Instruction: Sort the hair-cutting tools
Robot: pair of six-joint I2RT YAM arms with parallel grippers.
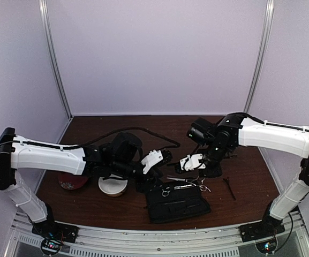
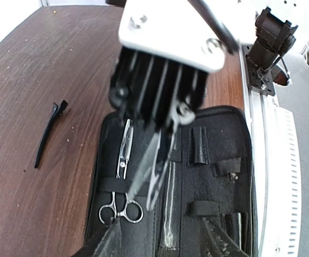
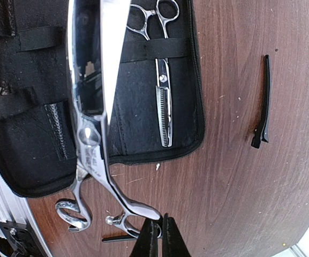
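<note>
One pair of scissors (image 3: 162, 101) lies strapped in the pouch (image 3: 133, 128). My right claw (image 3: 159, 238) pinches the second pair (image 3: 88, 136) by its handle; next, I judge, it slides under a free strap (image 3: 36, 38). Left claw (image 2: 162, 243) spread.

Open black pouch (image 1: 176, 206) near the front edge of the brown table (image 1: 159, 124), white bowl (image 1: 113, 186) and reddish dish (image 1: 71, 182) to its left

scissors (image 3: 92, 144): glossy polished metal | pouch (image 3: 31, 155): matt black fabric | table (image 3: 234, 203): brown wood grain | clip (image 3: 263, 101): matt black
</note>
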